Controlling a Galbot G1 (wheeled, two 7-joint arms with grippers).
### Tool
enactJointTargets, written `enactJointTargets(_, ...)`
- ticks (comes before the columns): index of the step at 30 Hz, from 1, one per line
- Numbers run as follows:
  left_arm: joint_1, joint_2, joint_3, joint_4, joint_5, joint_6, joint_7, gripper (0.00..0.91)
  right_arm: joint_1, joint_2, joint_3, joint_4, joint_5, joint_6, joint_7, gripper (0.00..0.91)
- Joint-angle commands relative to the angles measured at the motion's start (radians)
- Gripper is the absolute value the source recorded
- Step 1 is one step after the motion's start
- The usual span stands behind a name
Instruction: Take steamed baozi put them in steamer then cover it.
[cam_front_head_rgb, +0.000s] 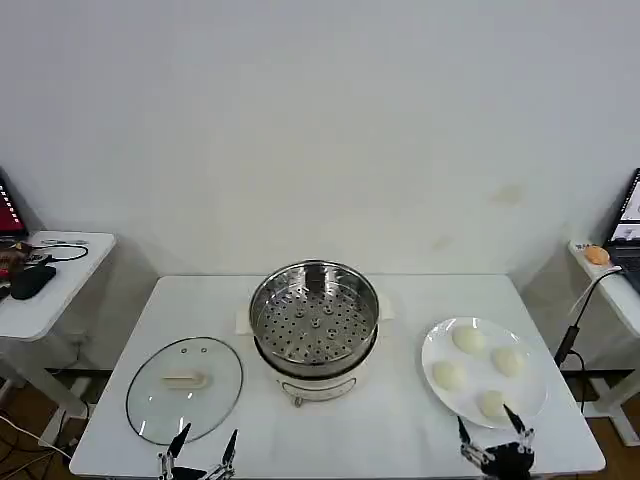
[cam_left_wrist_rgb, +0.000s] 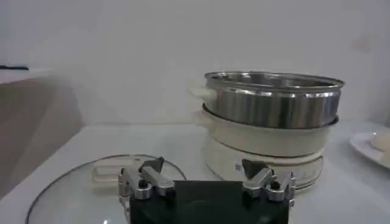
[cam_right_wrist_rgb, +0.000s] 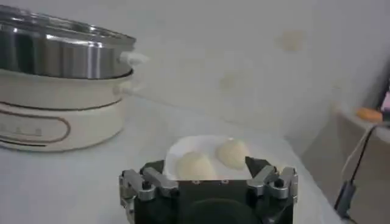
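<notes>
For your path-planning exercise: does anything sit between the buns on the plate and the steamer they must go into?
Nothing visible does. The buns lie on the plate, with bare table between it and the open steamer. The lid lies flat on the steamer's other side.

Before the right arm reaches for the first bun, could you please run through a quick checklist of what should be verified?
1. Steamer is empty and uncovered: ok.
2. Cover lies flat on the table, left of the steamer and out of the way: ok.
3. All four steamed baozi sit on the white plate: ok.
4. Right gripper is open, at the plate's near edge: ok.
5. Left gripper is open, near the cover's edge, holding nothing: ok.
6. The path from plate to steamer is free: ok.
</notes>
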Motion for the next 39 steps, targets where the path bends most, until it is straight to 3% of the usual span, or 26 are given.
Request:
enactJointTargets(1,0.000,0.000,0.000,0.000,0.000,0.000,0.001,0.907,0.029,-0.074,0.031,0.001,-0.020,-0.034,-0.010,0.907)
enactJointTargets(10,-0.009,0.001,-0.001,0.000,-0.003,0.008,0.002,0.907,0.130,-0.222,0.066,-0.038,-0.048,-0.157,-0.034,0.907)
enactJointTargets(15,-0.010,0.000,-0.001,-0.001,-0.003,0.010,0.004,0.907,0.200,-0.305,0.057,-0.085,-0.074,-0.188,-0.080,0.907)
enactJointTargets(19,-0.014,-0.002,-0.001,0.001,-0.004,0.014,0.004,0.907,0.265,-0.376,0.012,-0.136,-0.192,-0.190,-0.137,0.907)
enactJointTargets(24,-0.014,-0.005,-0.003,0.000,-0.007,0.017,0.005,0.907,0.356,-0.465,-0.042,-0.189,-0.197,-0.220,-0.192,0.907)
enactJointTargets(31,-0.021,-0.010,-0.002,0.007,-0.017,0.022,0.003,0.907,0.535,-0.547,-0.185,-0.295,-0.197,-0.207,-0.270,0.907)
enactJointTargets(35,-0.019,-0.008,-0.003,0.001,-0.022,0.025,0.003,0.907,0.625,-0.585,-0.228,-0.330,-0.231,-0.194,-0.386,0.907)
enactJointTargets(37,-0.019,-0.007,-0.006,0.001,-0.024,0.025,0.003,0.907,0.657,-0.615,-0.246,-0.359,-0.193,-0.176,-0.513,0.907)
enactJointTargets(39,-0.023,-0.007,-0.005,0.005,-0.028,0.025,0.002,0.907,0.673,-0.636,-0.270,-0.388,-0.201,-0.136,-0.546,0.907)
